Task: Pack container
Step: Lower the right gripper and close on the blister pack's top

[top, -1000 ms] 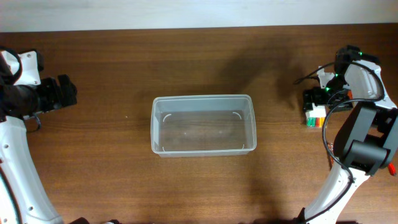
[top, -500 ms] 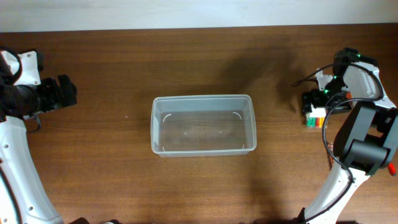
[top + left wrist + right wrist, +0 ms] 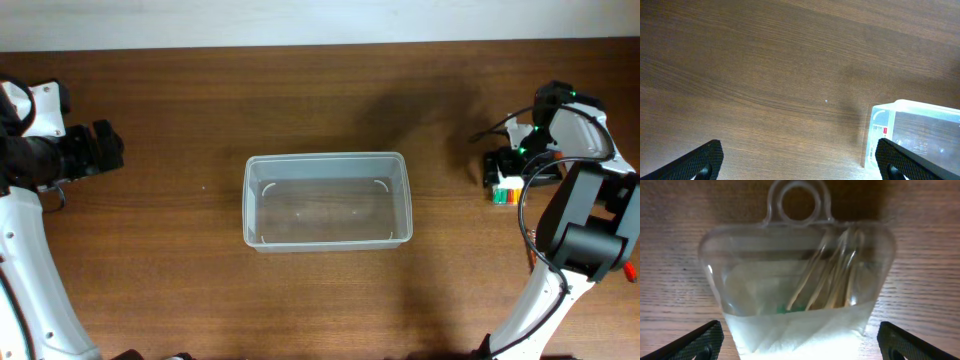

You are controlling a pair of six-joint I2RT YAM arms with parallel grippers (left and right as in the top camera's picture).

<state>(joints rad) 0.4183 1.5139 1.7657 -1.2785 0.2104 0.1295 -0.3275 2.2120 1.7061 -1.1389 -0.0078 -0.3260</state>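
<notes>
The clear plastic container (image 3: 328,199) sits in the middle of the table with nothing in it; its corner shows in the left wrist view (image 3: 912,135). My right gripper (image 3: 503,172) is open at the far right, low over a small clear packet with a hang hole (image 3: 797,275) that holds thin sticks. The packet lies between the spread fingers (image 3: 800,347), which do not touch it. From above it shows as a white piece with coloured tips (image 3: 509,189). My left gripper (image 3: 105,148) is open and empty at the far left, above bare wood (image 3: 797,162).
The wooden table (image 3: 200,290) runs to a pale wall at the back. An orange bit (image 3: 631,269) shows at the right edge beside my right arm.
My right gripper has shifted slightly toward the packet. The left arm and the container have not moved.
</notes>
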